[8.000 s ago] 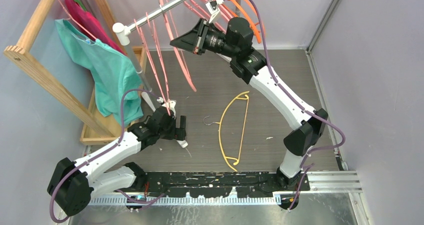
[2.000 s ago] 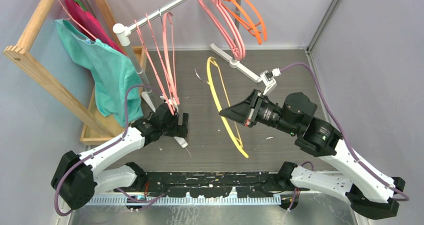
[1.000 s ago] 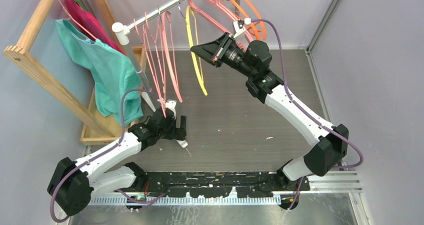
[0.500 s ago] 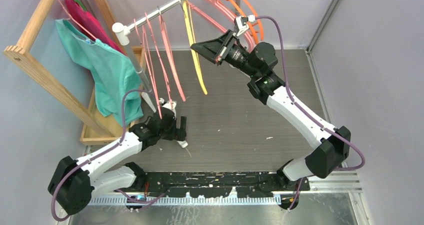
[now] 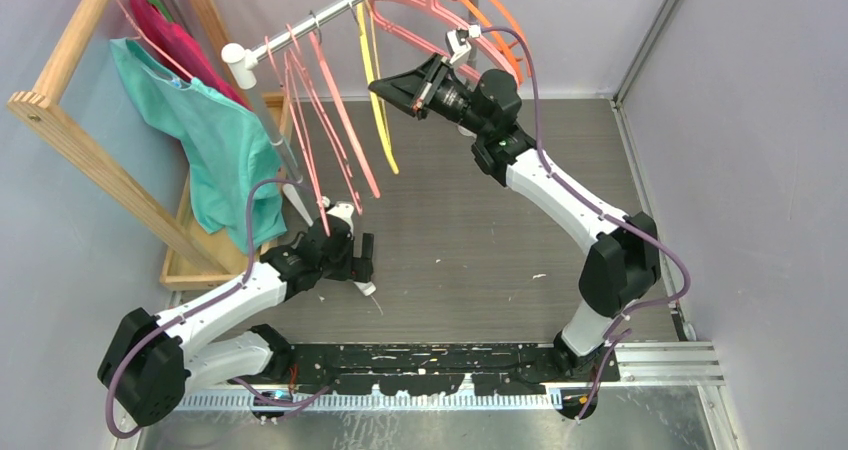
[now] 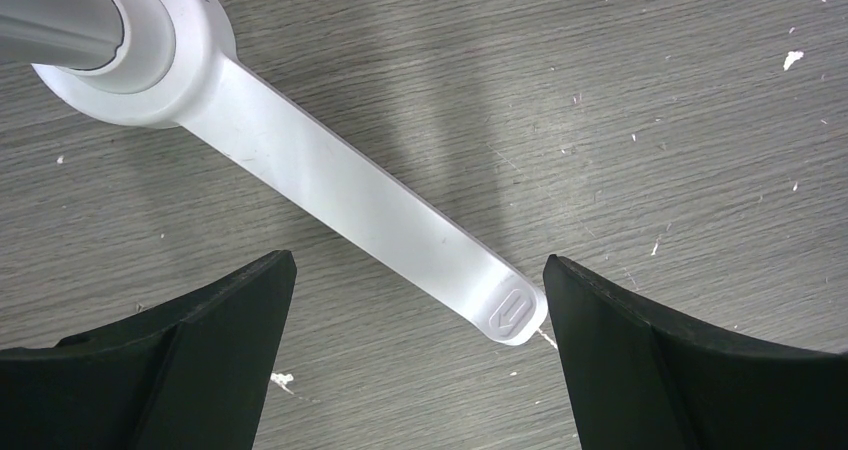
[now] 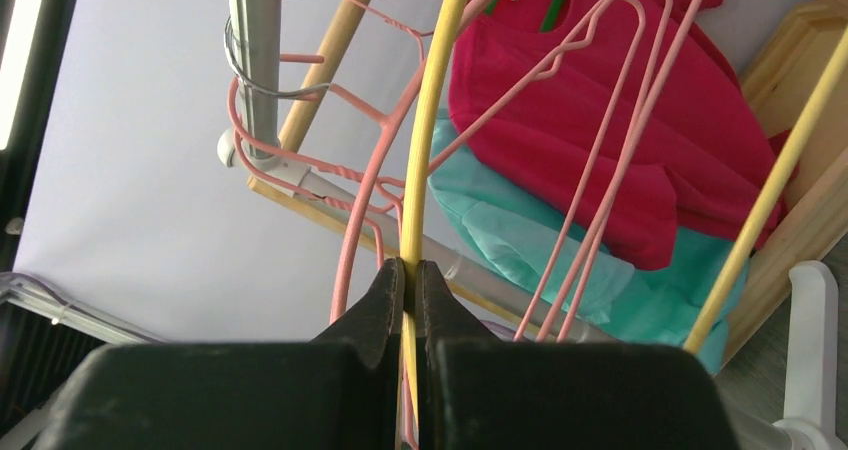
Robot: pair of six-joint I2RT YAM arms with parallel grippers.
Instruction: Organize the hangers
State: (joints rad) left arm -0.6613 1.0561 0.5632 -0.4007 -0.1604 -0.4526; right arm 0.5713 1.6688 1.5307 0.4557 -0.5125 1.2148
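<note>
My right gripper (image 5: pixel 378 87) is raised beside the silver rail (image 5: pixel 330 11) and shut on a thin yellow hanger (image 5: pixel 372 90), whose top is up at the rail. In the right wrist view the jaws (image 7: pixel 410 270) pinch the yellow wire (image 7: pixel 430 120). Several thin pink hangers (image 5: pixel 320 120) hang on the rail to its left. Thick pink hangers (image 5: pixel 405 25) and orange hangers (image 5: pixel 495 30) hang further along. My left gripper (image 5: pixel 352 261) is open and empty, low over the floor, straddling the rack's white foot (image 6: pixel 350 195).
A wooden frame (image 5: pixel 90 160) at the left carries a pink hanger with teal and magenta garments (image 5: pixel 215 135). The rack's white post (image 5: pixel 262 105) stands by my left gripper. Grey walls close in the back and right.
My right gripper carried the yellow hanger from the floor up to the rail and has now shifted it a little left toward the pink hangers. The left arm has hardly moved.
</note>
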